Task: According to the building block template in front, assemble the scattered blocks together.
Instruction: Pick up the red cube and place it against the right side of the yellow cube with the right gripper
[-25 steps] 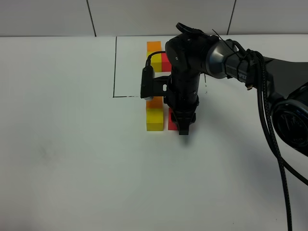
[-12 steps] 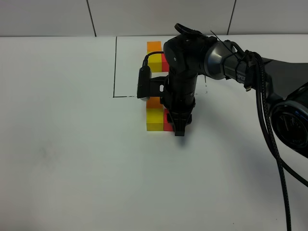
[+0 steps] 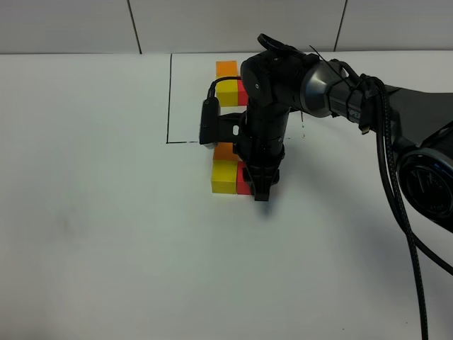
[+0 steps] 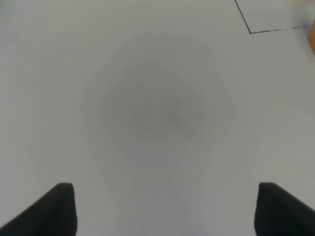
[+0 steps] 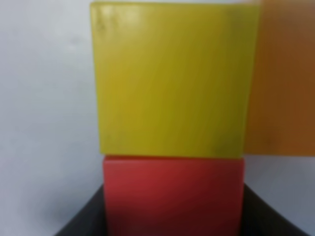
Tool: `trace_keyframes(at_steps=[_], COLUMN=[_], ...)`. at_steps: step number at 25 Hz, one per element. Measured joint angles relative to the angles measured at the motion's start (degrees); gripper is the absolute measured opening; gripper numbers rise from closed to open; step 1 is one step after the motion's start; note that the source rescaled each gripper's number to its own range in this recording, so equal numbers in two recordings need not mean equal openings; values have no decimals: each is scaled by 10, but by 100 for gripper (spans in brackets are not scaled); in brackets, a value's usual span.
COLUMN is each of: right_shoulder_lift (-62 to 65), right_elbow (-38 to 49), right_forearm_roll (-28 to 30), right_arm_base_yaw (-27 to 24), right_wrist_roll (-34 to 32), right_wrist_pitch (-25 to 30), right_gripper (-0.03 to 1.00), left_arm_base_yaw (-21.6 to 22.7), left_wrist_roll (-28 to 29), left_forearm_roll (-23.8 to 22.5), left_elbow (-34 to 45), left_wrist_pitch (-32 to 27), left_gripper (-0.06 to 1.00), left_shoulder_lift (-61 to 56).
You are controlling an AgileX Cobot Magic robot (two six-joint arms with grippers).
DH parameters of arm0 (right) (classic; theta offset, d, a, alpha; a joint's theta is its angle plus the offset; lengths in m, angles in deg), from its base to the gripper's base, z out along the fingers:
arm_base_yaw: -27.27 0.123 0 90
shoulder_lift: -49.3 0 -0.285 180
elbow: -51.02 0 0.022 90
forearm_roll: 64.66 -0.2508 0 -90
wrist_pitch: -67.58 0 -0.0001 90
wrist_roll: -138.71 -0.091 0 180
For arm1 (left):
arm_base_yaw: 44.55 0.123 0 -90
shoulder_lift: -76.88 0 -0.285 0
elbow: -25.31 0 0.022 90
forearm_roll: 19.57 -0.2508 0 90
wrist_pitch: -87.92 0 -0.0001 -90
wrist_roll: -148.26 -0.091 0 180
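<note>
Right gripper [image 3: 261, 193] closed on red cube [image 5: 173, 194] touching yellow cube [image 5: 170, 78]; light, rigid, slid easily; best pinched across flat sides.

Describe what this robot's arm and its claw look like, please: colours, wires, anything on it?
The right arm is mostly glossy black with a grey metallic section near the wrist. Thick black cables loop along it, and a small black camera box is fixed beside the wrist. The right gripper is a narrow black claw. Of the left gripper, only two dark fingertips show.
</note>
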Motion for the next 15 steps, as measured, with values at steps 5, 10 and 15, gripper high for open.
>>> trace_keyframes(at_steps=[5, 10, 15], right_shoulder_lift=[-6, -9, -10], right_elbow=[-3, -5, -5], right_forearm_roll=[0, 0, 0], right_arm_base_yaw=[0, 0, 0], right_wrist_roll=[11, 22, 23], right_wrist_pitch=[2, 3, 3], right_gripper=[1, 1, 1], left_arm_base_yaw=[0, 0, 0], left_wrist_roll=[0, 0, 0], left_forearm_roll=[0, 0, 0], left_elbow=[0, 0, 0], left_wrist_pitch=[0, 0, 0], left_gripper=[71, 71, 71], left_shoulder_lift=[0, 0, 0])
